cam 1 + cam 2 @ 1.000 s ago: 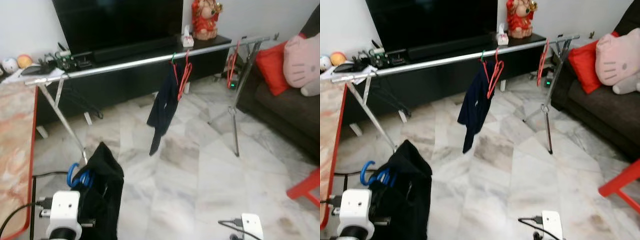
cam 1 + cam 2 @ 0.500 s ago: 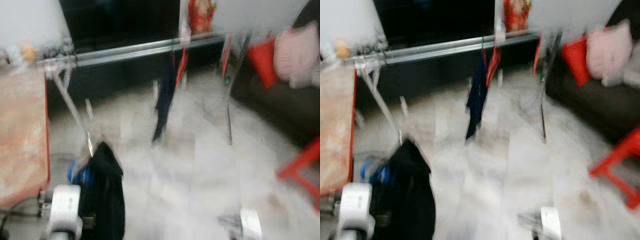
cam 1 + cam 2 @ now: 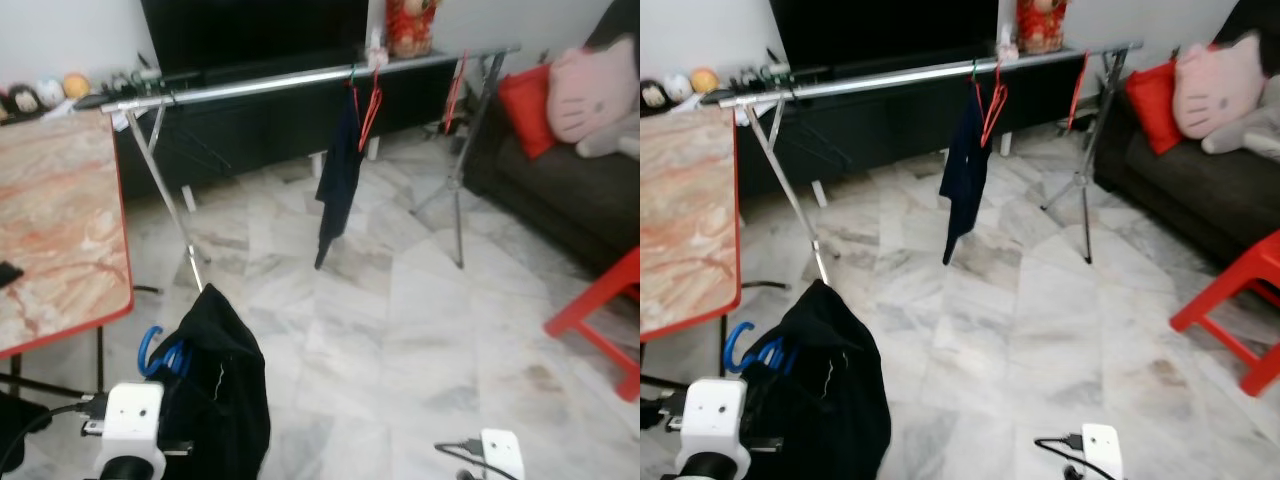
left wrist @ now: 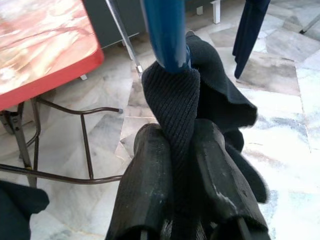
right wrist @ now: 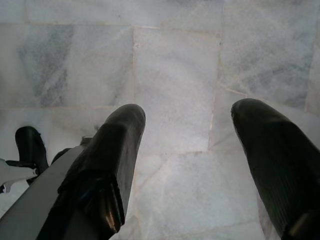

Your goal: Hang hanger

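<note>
At lower left, the left gripper (image 4: 177, 150) is clenched on a black garment (image 3: 215, 385) draped over a blue hanger (image 3: 160, 350); the right gripper (image 5: 190, 150) is spread

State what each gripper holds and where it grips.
The left gripper is shut on the black garment draped on the blue hanger, pinching a fold of cloth just below the hanger's bar. The right gripper is open over the floor, holding nothing.
</note>
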Available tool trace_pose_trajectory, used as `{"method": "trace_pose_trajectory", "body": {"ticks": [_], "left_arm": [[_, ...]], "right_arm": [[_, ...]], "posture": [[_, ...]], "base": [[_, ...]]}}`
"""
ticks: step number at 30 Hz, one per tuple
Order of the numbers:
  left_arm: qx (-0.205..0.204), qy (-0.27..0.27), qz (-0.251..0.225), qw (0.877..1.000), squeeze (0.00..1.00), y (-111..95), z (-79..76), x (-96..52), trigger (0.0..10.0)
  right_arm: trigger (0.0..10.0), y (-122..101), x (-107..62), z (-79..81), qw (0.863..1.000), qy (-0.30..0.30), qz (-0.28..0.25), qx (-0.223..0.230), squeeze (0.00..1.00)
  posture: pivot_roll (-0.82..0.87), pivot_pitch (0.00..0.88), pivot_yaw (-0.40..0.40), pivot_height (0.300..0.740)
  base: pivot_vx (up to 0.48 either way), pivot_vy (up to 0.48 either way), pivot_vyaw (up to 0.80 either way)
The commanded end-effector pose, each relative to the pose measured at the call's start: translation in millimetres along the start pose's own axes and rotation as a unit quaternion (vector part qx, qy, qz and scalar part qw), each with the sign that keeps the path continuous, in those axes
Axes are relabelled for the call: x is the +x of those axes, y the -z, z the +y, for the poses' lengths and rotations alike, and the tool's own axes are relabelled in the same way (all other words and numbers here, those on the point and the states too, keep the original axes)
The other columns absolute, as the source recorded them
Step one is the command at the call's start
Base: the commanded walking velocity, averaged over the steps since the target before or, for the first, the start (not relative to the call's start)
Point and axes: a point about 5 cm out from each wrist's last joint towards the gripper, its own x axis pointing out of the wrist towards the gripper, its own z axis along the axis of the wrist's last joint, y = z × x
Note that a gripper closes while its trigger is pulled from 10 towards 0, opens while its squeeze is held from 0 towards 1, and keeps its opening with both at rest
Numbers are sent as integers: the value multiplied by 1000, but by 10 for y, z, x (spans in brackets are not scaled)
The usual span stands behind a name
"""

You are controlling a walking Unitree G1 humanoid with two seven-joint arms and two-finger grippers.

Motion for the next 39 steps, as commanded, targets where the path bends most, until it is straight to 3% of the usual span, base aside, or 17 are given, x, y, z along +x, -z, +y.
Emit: {"method": "trace_pose_trajectory", "body": {"ticks": [1,16,21,32,33,39], "left_arm": [[3,-2,-20,1000,0,-85,0,10,10000],[5,0,-18,1000,0,-96,-7,16,10000],[14,3,-23,1000,0,-155,-10,53,10000],[58,80,-61,993,0,-433,-200,214,10000],[56,92,-70,992,0,-492,-243,248,10000],[60,117,-82,988,0,-599,-324,311,10000]], "right_arm": [[10000,-3,-2,-33,1000,4,0,2,0],[10000,-8,-1,-30,1000,4,-3,8,0],[10000,-26,-3,-27,1000,2,-18,14,0],[10000,-153,-16,-10,996,-22,-79,-34,0],[10000,-188,-20,-5,994,-27,-93,-57,0],[10000,-243,-31,19,989,-48,-114,-85,0]], "posture": [[8,0,2,740],[13,0,1,740],[16,0,-1,740],[11,0,-10,740],[6,0,-12,740],[0,0,-13,740]], "base": [[-311,0,0],[-313,0,0],[0,0,0],[0,0,0],[0,0,0],[0,0,0]]}}
